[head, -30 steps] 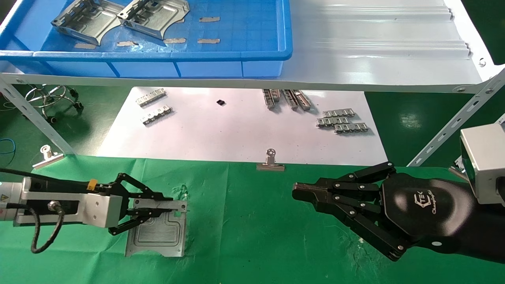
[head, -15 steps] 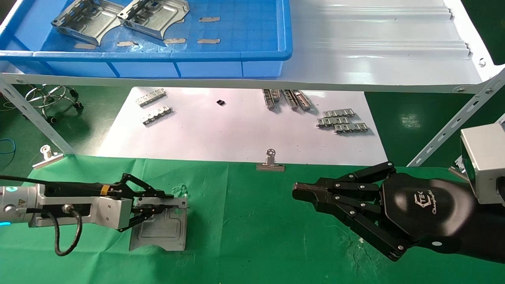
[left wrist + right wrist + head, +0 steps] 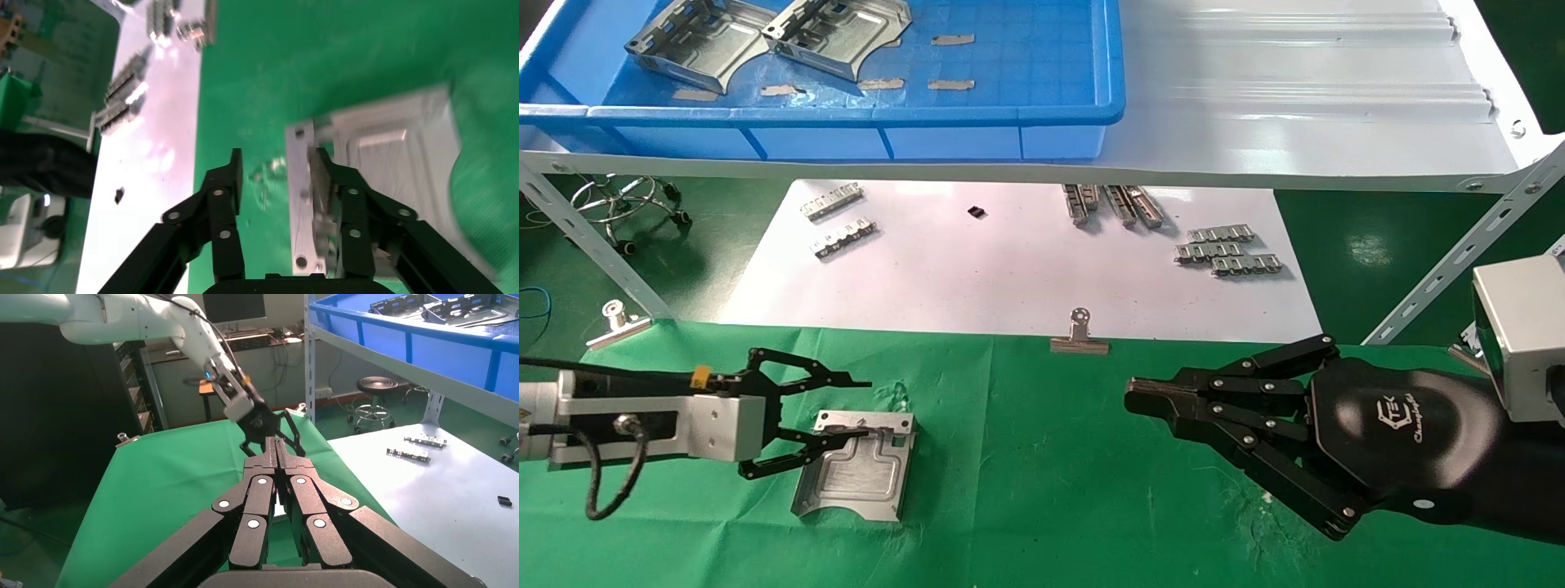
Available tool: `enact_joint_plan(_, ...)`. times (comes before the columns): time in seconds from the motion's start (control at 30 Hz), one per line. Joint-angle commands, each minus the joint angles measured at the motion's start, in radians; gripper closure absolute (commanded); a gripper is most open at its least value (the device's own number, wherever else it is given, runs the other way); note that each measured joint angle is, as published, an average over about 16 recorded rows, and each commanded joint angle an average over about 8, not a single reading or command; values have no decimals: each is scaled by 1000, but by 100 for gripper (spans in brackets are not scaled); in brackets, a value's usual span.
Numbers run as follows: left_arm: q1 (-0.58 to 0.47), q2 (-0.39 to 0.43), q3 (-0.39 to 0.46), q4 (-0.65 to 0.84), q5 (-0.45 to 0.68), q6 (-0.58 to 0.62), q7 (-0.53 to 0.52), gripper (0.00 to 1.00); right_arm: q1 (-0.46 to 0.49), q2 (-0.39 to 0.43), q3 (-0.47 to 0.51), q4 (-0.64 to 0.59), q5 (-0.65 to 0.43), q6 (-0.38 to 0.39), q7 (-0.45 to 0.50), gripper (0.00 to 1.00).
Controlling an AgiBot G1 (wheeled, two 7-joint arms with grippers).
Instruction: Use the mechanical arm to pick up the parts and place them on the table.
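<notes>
We are holding our left hand (image 3: 842, 416) low over the green worktop (image 3: 1042, 490), fingers spread, one finger hanging over the part (image 3: 858, 478) that is resting flat on the cloth. We are keeping our right hand (image 3: 1140, 396) alongside, fingers pressed together, pinching nothing.

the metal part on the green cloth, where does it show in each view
Head view: the part lies on the green cloth, lower left, at the open left gripper.
Left wrist view: the part lies just past the fingertips.
Right wrist view: a sliver shows between the gripper's fingers.
Shared landmark: the white paper sheet.
</notes>
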Motion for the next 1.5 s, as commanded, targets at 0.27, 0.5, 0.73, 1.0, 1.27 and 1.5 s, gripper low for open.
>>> enact_joint_plan(0.27,13,-42,-31,-48,-95,106,-188,0,0,0,0,0,0,0,0,1)
enact_joint_plan(0.5,57,-46,-101,-103,-110,111,-273,0,0,0,0,0,0,0,0,0)
enact_joint_plan(0.73,105,-51,-173,-164,-129,122,-361,0,0,0,0,0,0,0,0,0)
enact_joint_plan(1.0,161,-58,-257,-234,-150,133,-462,0,0,0,0,0,0,0,0,0)
enact_joint_plan(1.27,216,-64,-339,-303,-171,145,-562,0,0,0,0,0,0,0,0,0)
enact_joint_plan(1.5,264,-69,-412,-364,-190,155,-649,0,0,0,0,0,0,0,0,0)
